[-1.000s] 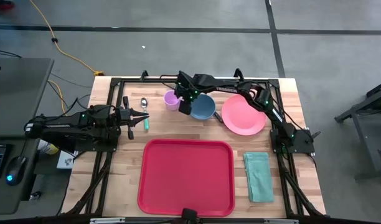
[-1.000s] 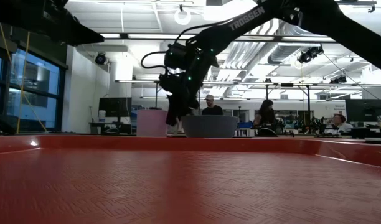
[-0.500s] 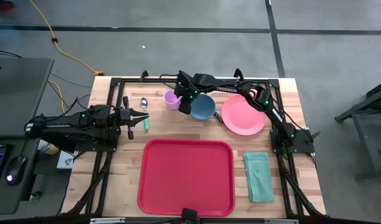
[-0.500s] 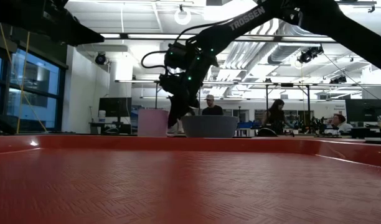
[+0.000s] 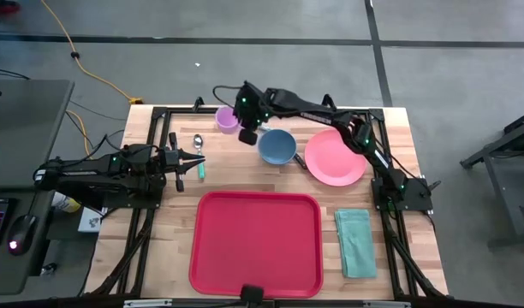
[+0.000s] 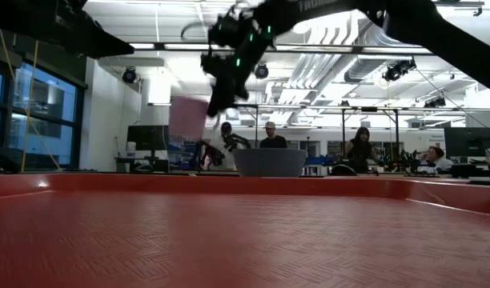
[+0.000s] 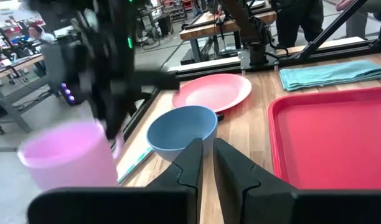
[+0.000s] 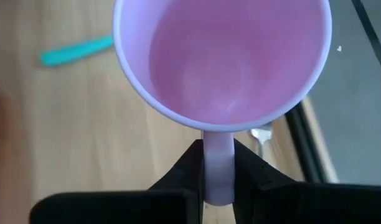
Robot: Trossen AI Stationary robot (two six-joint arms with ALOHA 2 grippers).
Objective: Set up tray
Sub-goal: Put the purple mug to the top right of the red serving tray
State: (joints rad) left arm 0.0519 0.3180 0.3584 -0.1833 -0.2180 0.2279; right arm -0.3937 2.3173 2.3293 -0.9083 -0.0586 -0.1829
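Note:
My right gripper (image 5: pixel 247 134) hangs over the table's far side, left of the middle. It is shut on a pink mug (image 5: pixel 227 118), which is in the air with its mouth up (image 8: pixel 221 56). The red tray (image 5: pixel 255 244) lies flat at the near middle. The blue bowl (image 5: pixel 277 146) and the pink plate (image 5: pixel 335 157) stand on the wood beyond it. My left gripper (image 5: pixel 198 158) waits slightly open at the table's left, beside the spoon (image 5: pixel 199 145), and touches nothing. My right gripper pinches the mug's handle (image 8: pixel 218 165) between its two fingers, coming from above and pointing down. The handle sticks out from the mug's side toward the blue bowl. The mug (image 6: pixel 188 120) hangs upright beside the fingers, lifted clear of the table.
A folded teal cloth (image 5: pixel 356 243) lies on the wood right of the tray. The spoon has a teal handle (image 5: pixel 201 170) and lies at the far left. A black frame rail (image 5: pixel 185 109) runs along the table's far edge, just behind the mug. People stand in the room beyond.
My right gripper has shut on the mug's handle. It has then risen and gone toward the table's far left corner. The mug, which stood on the wood next to the blue bowl, is now lifted clear and still upright.

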